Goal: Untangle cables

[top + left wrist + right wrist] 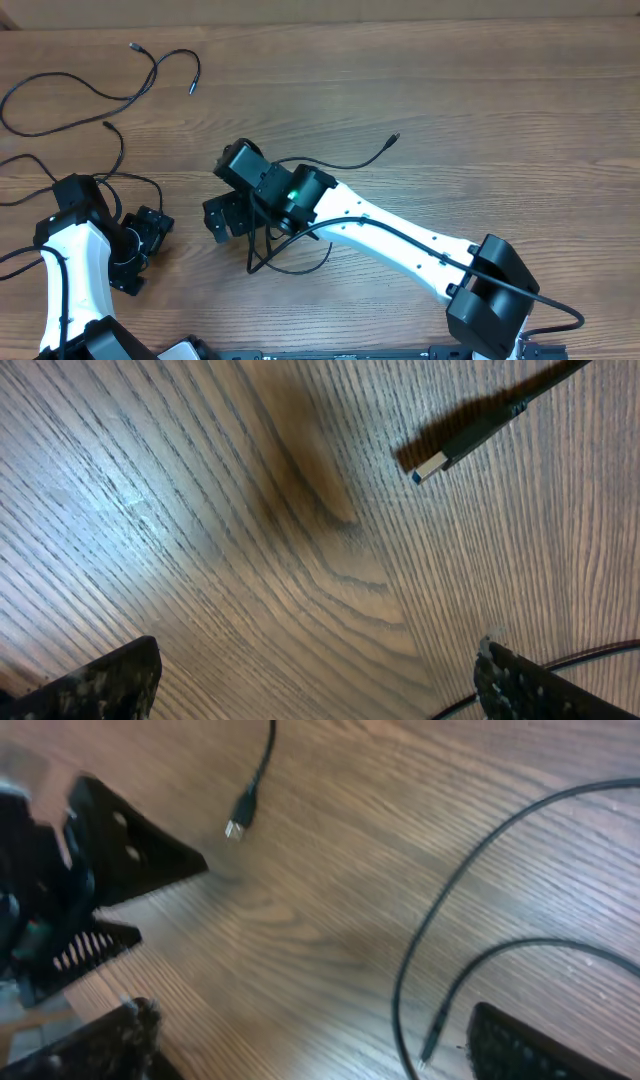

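right arm [415, 262]: white shell links with black joint blocks | thick black cable [400, 232] lies along its white link | small green light [295, 195] at its wrist | left arm [68, 265]: same white and black parts | left end effector [318, 652]: black fingers [100, 680] with rough speckled surface

A wooden table [500, 80] with strong grain shows a darker knot-like patch [305, 470] close up

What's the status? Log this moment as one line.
left gripper: open, empty, plug ahead | right gripper: open, empty, above two cable strands | cables: spread on table, none held
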